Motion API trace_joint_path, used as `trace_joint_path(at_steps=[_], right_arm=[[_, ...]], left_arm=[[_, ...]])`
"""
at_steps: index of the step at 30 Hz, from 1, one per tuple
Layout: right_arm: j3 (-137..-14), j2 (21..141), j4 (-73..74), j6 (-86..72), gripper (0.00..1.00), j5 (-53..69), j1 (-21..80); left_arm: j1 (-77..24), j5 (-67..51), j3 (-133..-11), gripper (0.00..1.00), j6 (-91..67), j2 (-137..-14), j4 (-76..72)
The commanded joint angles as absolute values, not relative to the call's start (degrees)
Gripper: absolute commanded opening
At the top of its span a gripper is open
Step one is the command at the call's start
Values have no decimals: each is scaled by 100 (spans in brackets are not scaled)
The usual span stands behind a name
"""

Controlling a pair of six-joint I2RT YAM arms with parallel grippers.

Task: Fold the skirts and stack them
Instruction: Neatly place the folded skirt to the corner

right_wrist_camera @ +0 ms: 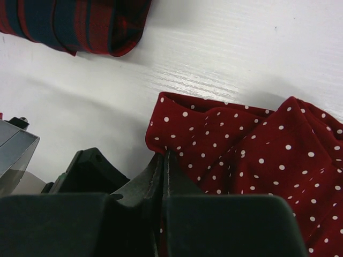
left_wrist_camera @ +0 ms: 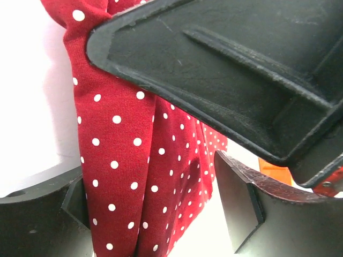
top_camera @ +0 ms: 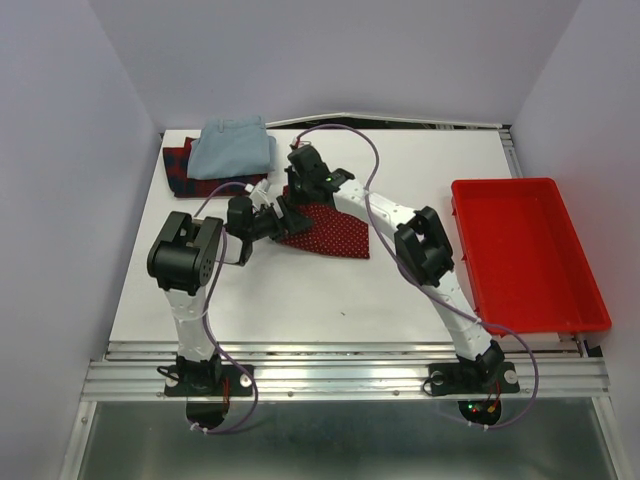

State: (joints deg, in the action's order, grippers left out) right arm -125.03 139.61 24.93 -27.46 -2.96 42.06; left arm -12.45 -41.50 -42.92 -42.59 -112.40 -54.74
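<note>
The dotted skirt (right_wrist_camera: 257,155) is soft matt cloth, creased. The plaid skirt (right_wrist_camera: 80,24) and the pale blue skirt (top_camera: 233,148) are matt cloth too. The tray (top_camera: 525,250) is glossy hard plastic. The worktop (right_wrist_camera: 225,48) is smooth, white and faintly shiny. The jaws are matt black plastic, lightly scuffed.

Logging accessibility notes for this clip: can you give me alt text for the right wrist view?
Shut jaws pinch the near edge of a dark red dotted skirt lying rumpled on a white table. A plaid skirt edge shows at the top left, apart from it.
</note>
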Motion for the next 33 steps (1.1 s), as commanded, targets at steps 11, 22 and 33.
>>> trace_joint_path(at_steps=[11, 22, 33], right_arm=[[-12656, 13465, 2373, -3023, 1, -369, 4201], [-12595, 13298, 2355, -2953, 16, -492, 4035], [-12095, 12640, 2329, -2320, 100, -1310, 3298]], left_arm=[[-1345, -3955, -4447, 78, -4667, -11839, -5344], [-1327, -3332, -4649, 18, -3912, -11558, -3985], [-1580, -1630, -6054, 0, -1674, -11197, -1127]])
